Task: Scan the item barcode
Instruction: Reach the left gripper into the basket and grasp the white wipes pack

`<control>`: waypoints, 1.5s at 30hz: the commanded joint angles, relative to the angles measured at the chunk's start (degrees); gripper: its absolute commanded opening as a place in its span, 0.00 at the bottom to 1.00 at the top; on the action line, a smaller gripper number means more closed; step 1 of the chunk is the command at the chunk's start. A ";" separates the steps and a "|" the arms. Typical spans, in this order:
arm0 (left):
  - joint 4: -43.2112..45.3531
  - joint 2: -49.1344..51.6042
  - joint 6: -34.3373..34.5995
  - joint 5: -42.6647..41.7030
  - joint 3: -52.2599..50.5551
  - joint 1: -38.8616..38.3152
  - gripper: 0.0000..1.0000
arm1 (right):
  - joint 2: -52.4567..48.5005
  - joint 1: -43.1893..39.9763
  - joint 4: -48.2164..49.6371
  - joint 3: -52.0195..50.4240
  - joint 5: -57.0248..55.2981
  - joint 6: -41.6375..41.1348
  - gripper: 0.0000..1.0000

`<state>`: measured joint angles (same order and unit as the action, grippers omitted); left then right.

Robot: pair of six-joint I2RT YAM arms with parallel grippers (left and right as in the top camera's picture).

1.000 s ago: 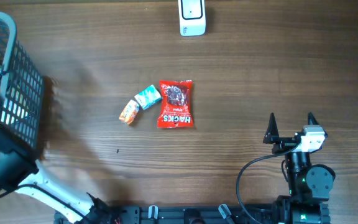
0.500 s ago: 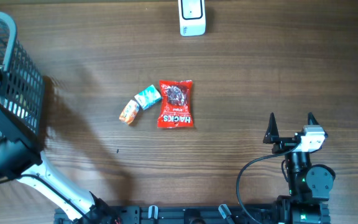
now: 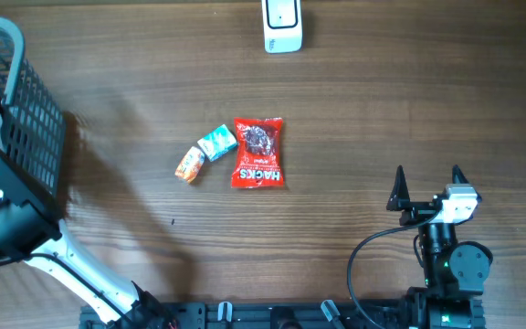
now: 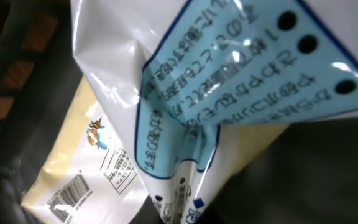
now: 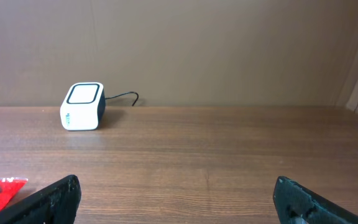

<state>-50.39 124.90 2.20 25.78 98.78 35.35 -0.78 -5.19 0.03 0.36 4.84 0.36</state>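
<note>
1. The left arm [image 3: 7,224] reaches into the basket [image 3: 35,128] at the tabletop's [image 3: 382,100] left edge. The left end effector is hidden there, pressed together; whether it pinches anything cannot be told.
2. Inside the basket, a white packet [image 4: 185,93] lies over a cream packet [image 4: 86,168] bearing a barcode [image 4: 67,196].
3. The right end effector [image 3: 427,181] is spread and empty, front right.
4. The scanner [image 3: 282,25] stands at the far edge, and a red packet [image 3: 258,153] lies mid-tabletop.

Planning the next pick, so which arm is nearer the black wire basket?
Left. The left arm reaches into the basket at the far left; the right gripper sits well off to the basket's right, at the front.
</note>
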 commanded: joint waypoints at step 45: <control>3.32 -0.31 7.21 -18.95 -0.22 4.31 0.95 | 0.24 -0.13 0.11 -0.07 -0.39 0.74 1.00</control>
<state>-47.27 120.90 12.08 6.81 98.61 39.51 -0.78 -5.19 0.03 0.36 4.84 0.36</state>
